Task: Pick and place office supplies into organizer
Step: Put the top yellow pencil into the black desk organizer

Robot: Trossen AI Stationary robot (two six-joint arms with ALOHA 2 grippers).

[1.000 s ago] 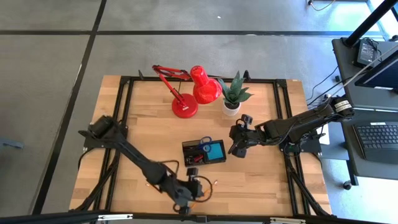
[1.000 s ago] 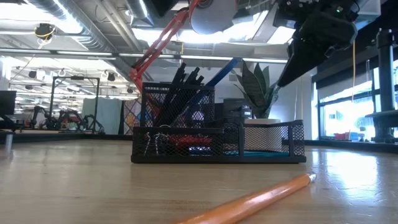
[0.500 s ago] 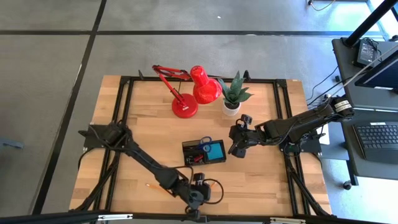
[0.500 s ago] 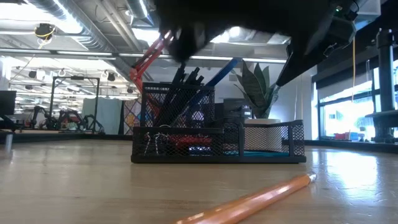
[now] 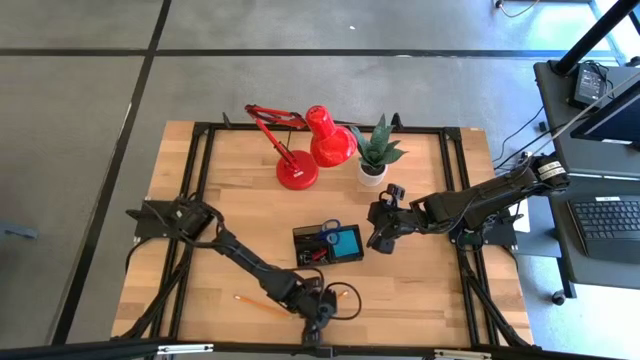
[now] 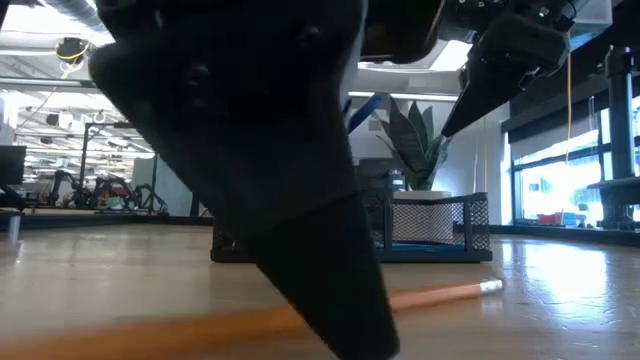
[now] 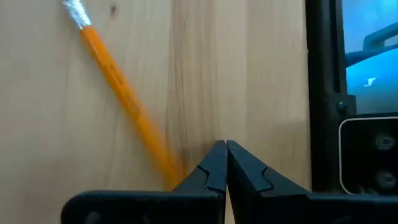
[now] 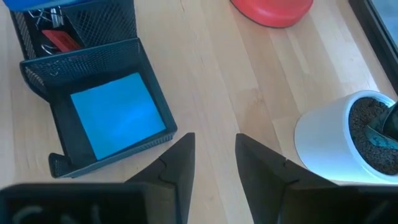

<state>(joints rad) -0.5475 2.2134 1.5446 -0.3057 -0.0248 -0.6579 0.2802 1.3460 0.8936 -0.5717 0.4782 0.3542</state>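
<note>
We see the left gripper (image 7: 226, 149), jaws pressed together and empty, just beside the orange pencil (image 7: 124, 99) on the table (image 5: 420, 290). The right gripper (image 8: 212, 152) hovers, jaws spread, beside the organizer (image 5: 328, 243).

A red desk lamp (image 5: 312, 140) stands on the wooden table (image 5: 250, 215) in the upper middle of the overhead frame, its round base (image 5: 297, 173) down and left of the shade. Just right of it sits a green potted plant (image 5: 376, 150) in a white pot (image 8: 339, 146). A laptop (image 5: 610, 222) rests at the right edge
</note>
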